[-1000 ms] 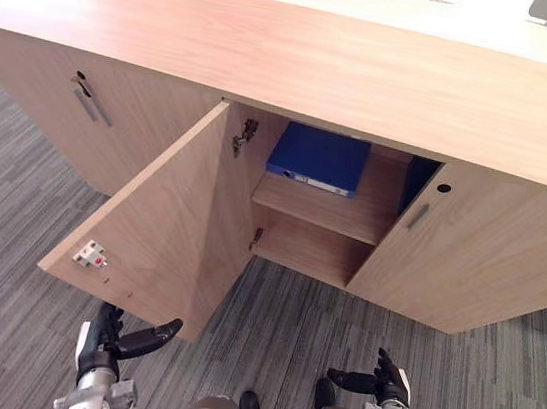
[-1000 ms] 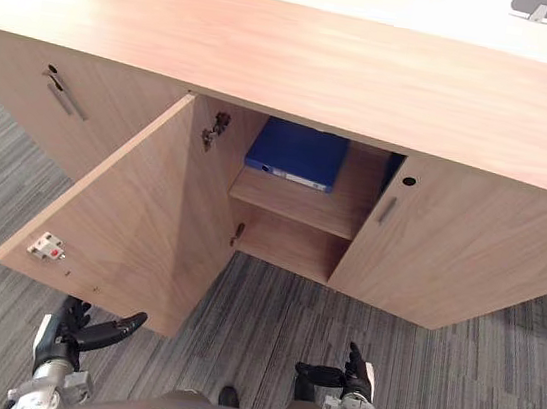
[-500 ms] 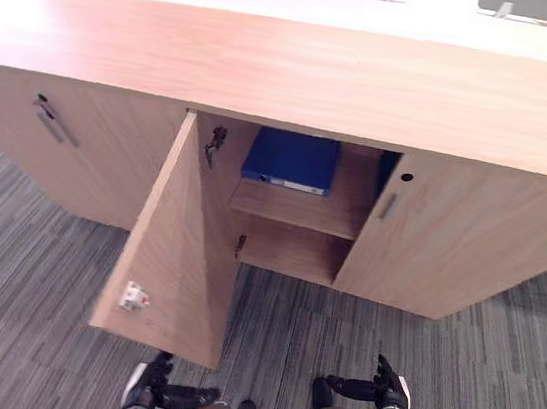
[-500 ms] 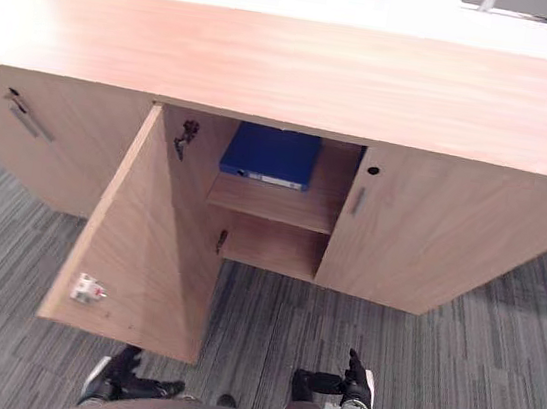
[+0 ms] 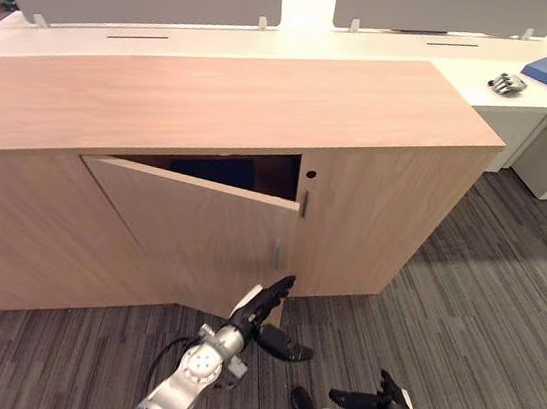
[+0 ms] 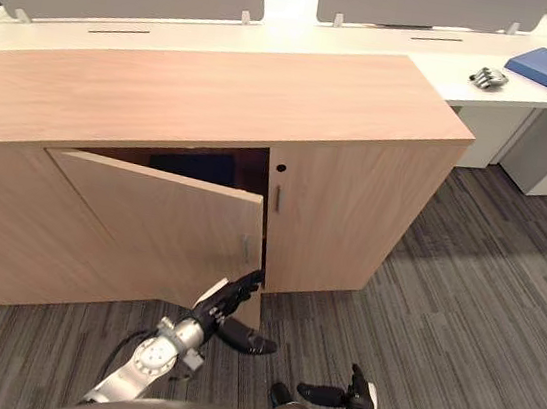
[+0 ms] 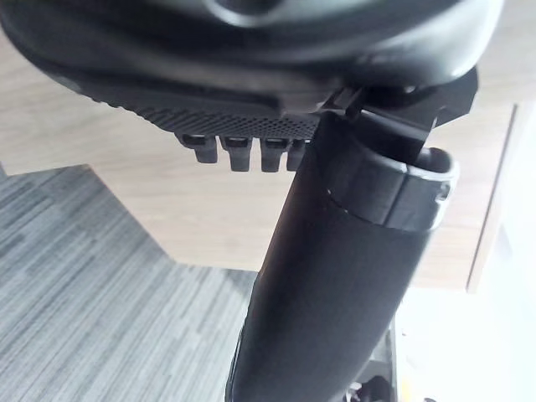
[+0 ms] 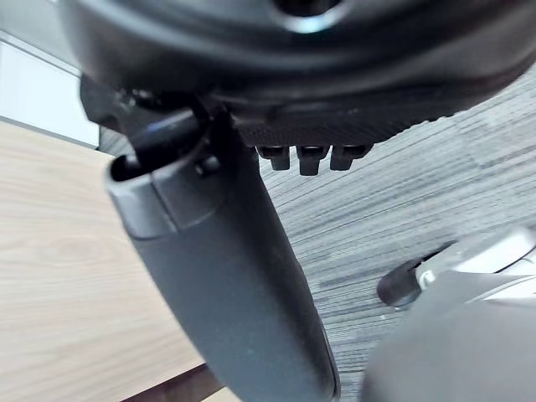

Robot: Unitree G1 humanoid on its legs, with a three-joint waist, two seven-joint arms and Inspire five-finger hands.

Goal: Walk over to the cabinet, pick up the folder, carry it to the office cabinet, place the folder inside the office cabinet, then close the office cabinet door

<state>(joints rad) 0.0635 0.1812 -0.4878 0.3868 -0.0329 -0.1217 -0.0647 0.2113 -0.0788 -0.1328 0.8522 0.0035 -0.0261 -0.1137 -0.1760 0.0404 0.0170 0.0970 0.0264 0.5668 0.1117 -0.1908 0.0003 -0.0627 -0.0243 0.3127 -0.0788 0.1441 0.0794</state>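
Inside the office cabinet (image 5: 217, 96), the blue folder (image 6: 193, 165) shows as a dark sliver through the gap behind the door (image 5: 190, 224), which stands slightly ajar. The left hand (image 5: 257, 313), fingers straight and holding nothing, reaches the door's lower free corner. The right hand (image 5: 384, 401) hangs low over the carpet, fingers relaxed and empty.

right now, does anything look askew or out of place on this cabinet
The cabinet door is ajar, swung out at an angle, leaving a gap where the dark blue folder shows. The left robot hand is by its lower corner, fingers straight. Nothing else stands out.
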